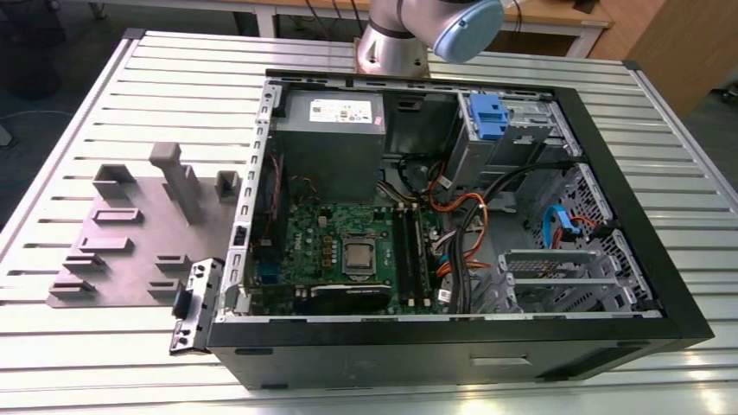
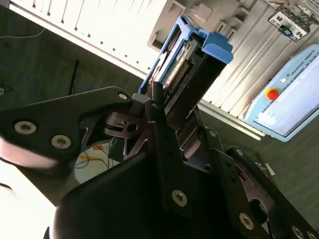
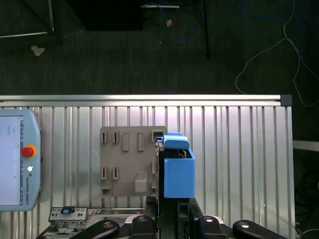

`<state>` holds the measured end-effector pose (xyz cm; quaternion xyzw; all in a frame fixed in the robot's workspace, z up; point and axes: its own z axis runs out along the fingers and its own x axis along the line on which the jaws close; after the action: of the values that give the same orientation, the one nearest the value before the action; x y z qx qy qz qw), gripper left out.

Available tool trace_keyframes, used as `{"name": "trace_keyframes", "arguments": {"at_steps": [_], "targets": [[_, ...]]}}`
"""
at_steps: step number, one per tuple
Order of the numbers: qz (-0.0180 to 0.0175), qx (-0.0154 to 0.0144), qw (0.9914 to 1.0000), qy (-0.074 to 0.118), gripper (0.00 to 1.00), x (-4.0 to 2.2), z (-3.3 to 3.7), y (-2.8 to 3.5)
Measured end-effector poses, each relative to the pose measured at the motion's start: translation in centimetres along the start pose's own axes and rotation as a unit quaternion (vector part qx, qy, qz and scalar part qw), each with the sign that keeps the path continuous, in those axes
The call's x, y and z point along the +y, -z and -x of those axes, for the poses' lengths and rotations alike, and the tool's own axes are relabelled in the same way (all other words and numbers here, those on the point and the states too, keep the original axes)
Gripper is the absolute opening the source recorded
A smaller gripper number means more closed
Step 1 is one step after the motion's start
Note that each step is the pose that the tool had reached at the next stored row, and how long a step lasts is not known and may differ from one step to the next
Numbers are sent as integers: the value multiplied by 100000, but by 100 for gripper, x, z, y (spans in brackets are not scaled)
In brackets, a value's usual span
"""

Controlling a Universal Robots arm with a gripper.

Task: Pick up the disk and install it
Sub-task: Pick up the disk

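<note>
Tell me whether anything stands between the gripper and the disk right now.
Nothing visible does. In both wrist views the gripper has its jaws shut on the disk. In the first wrist view the disk is held above the slatted table, with no cable or part wedged between jaws and disk.

You see the gripper (image 2: 169,112) clamped on the disk (image 2: 192,67), its black fingers (image 2: 155,102) closed against it; the disk stands edge-on to you and tilted, its blue carrier (image 2: 217,45) framing the dark edge; beyond it lies the slatted metal table (image 2: 99,22) with a grey fixture plate (image 2: 199,10); a teach pendant (image 2: 291,99) with a red button (image 2: 271,93) lies at the table's edge; dark floor (image 2: 35,64) shows past the rim.
</note>
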<state>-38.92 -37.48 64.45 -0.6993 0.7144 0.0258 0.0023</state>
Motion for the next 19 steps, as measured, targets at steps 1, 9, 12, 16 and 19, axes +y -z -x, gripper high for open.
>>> {"name": "trace_keyframes", "arguments": {"at_steps": [1,9,12,16,19], "targets": [[1,2,100000,-2,35,1,1,16],[9,5,100000,-2,35,5,6,149],[7,6,100000,-1,35,7,8,198],[6,3,100000,-2,35,9,11,265],[1,2,100000,-2,35,11,13,314]]}}
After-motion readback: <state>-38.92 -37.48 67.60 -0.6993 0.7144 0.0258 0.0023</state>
